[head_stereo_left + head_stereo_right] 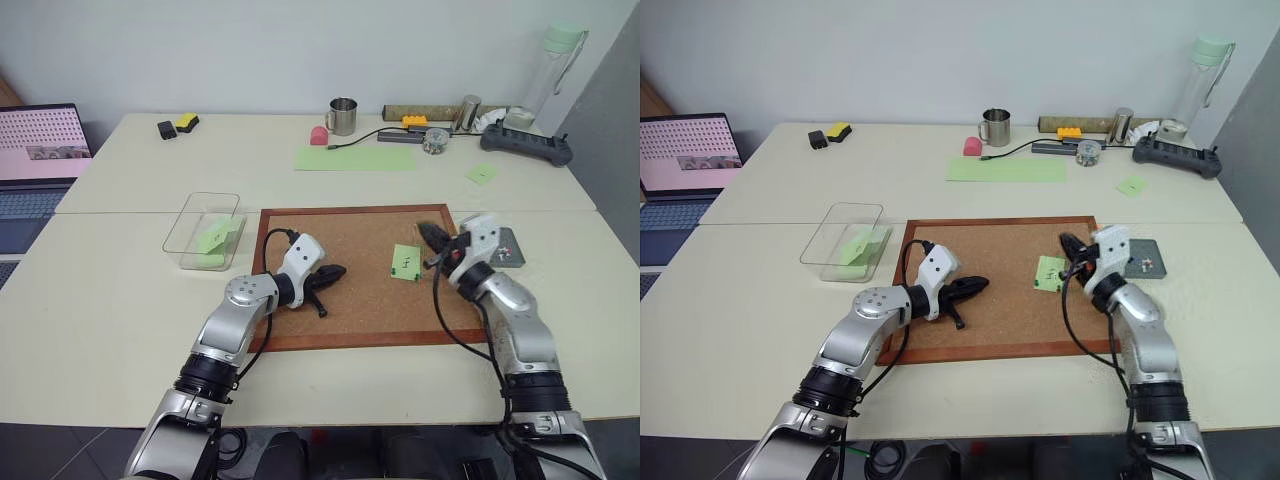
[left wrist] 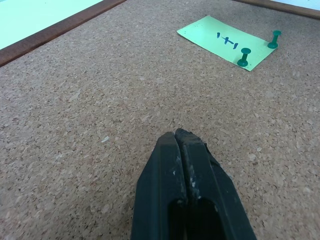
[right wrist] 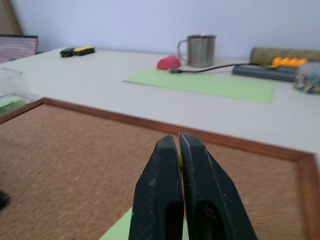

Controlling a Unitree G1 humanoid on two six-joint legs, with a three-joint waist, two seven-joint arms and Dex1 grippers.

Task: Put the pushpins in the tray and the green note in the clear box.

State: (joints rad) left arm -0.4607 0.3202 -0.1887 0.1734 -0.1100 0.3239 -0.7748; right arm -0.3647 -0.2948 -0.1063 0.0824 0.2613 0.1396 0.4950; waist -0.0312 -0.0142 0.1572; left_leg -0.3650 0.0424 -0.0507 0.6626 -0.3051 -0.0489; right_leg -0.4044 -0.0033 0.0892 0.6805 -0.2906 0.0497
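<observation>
1. The left gripper rests shut and empty on the cork board, well short of the note.
2. The right gripper, jaws closed, is moving well above the board, beside the green note; whether it has a pin I cannot tell.
3. Two green pushpins still pin the note (small, hand-marked).
4. Beyond the right gripper lies the tray; far left, the clear box holds green paper.

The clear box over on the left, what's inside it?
The clear box holds light green sticky notes. How many are stacked cannot be told, and anything beneath them is covered.
</observation>
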